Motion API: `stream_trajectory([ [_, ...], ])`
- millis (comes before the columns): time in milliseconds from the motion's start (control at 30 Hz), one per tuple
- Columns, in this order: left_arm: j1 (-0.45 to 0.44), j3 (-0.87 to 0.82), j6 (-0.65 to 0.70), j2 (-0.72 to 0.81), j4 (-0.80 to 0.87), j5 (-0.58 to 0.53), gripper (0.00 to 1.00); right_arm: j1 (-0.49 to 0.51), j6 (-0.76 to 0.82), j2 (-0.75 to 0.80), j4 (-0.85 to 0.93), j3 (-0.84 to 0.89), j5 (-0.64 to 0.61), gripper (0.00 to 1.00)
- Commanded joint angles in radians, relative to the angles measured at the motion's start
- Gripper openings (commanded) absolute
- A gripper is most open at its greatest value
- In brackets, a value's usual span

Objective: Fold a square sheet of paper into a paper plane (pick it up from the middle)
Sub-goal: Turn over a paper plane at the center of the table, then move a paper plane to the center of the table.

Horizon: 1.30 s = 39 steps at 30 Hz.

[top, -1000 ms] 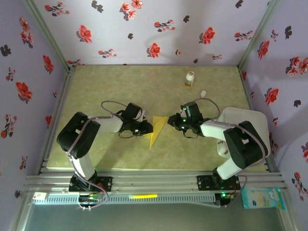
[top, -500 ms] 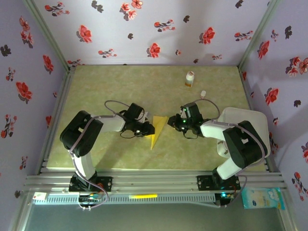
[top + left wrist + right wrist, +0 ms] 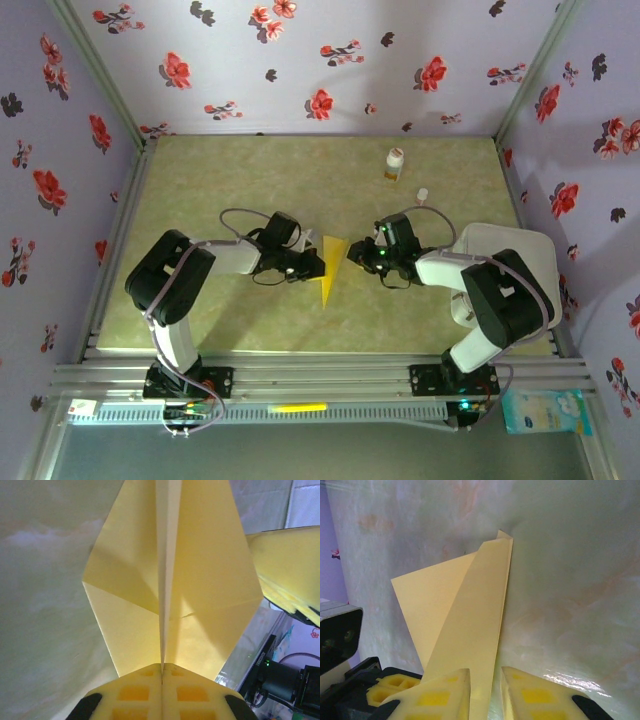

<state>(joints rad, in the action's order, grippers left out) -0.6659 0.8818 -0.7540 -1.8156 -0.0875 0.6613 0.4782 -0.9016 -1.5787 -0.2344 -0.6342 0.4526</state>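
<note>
The folded yellow paper [image 3: 331, 268] lies near the middle of the green table mat [image 3: 230, 190]. It forms a narrow wedge, with its wide end away from the arm bases and its sharp tip towards them. From above we read it as a flat outline, with the left gripper [image 3: 316, 264] at its left edge and the right gripper [image 3: 352, 257] at its right.

The left wrist camera adds relief. A raised centre crease runs along the paper [image 3: 200, 580] and into the seam between that gripper's [image 3: 161, 672] yellow pads, which are pressed together on it. A yellow finger [image 3: 285, 575] of the right gripper sits at the paper's far edge.

From the right wrist, a long flap of the paper [image 3: 470, 630] passes between the right gripper's [image 3: 485, 680] fingers, which sit slightly apart. The flap seems to lean on one pad with a sliver of gap at the other, so nothing is clamped there.

In the top view, a small white-and-orange bottle [image 3: 395, 163] stands well behind the paper. A small white object [image 3: 422, 194] lies nearer, and a white tray [image 3: 520, 250] lies by the right arm.
</note>
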Motion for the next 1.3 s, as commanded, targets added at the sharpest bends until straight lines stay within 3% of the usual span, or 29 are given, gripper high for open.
stream_trajectory([
  [0,-0.006,-0.017,-0.002,0.016,-0.03,0.027,0.0,0.007,-0.013,0.02,-0.001,0.01,-0.003,0.24],
  [267,-0.031,0.042,0.106,0.127,0.269,-0.316,0.0,0.023,-0.03,0.081,-0.005,0.0,0.021,0.32],
  [400,-0.049,0.082,0.123,0.134,0.358,-0.409,0.0,0.051,-0.052,0.074,-0.007,-0.034,0.024,0.36],
  [800,-0.077,0.121,0.124,0.114,0.41,-0.459,0.0,0.126,-0.055,-0.08,0.118,-0.187,-0.002,0.4],
  [1267,-0.079,0.125,0.138,0.103,0.415,-0.451,0.0,0.14,-0.026,-0.181,0.143,-0.204,0.006,0.27],
])
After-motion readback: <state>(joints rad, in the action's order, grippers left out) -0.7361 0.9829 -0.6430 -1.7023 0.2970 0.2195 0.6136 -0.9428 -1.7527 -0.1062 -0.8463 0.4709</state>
